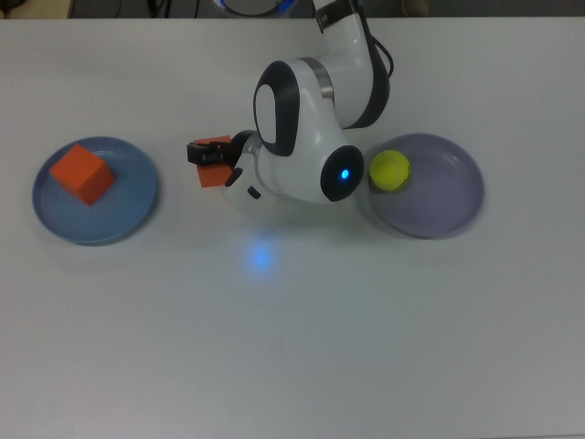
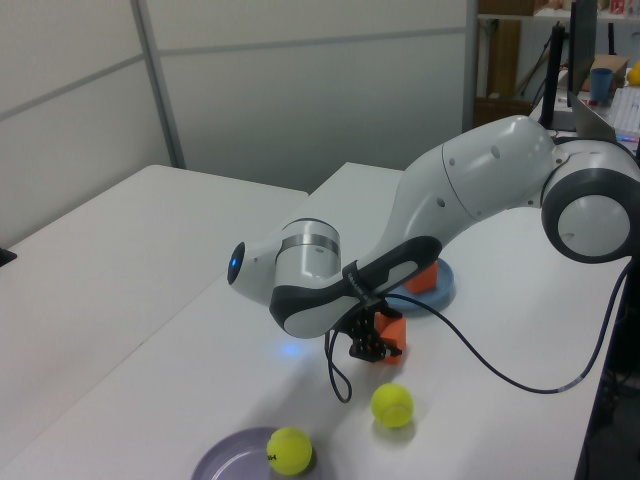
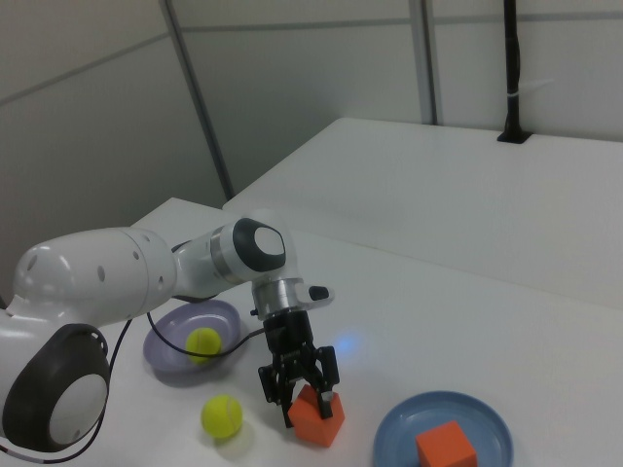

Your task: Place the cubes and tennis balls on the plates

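Observation:
One orange cube (image 1: 214,173) sits on the white table (image 1: 274,329) between the two plates. My gripper (image 1: 207,153) is low over it and open, a finger on either side of its top, as the right view shows (image 3: 304,387). A second cube (image 1: 82,174) rests on the light blue plate (image 1: 128,215) at the top view's left. One tennis ball (image 1: 390,170) lies on the lavender plate (image 1: 443,197) at the top view's right. The other tennis ball (image 2: 393,405) lies on the bare table beside the gripped-around cube (image 2: 390,326); my arm hides it in the top view.
My bulky white arm (image 1: 311,128) reaches in from the table's far edge in the top view and overhangs the lavender plate's left rim. A black cable (image 2: 335,375) loops down from the wrist. Walls and shelving stand beyond the table.

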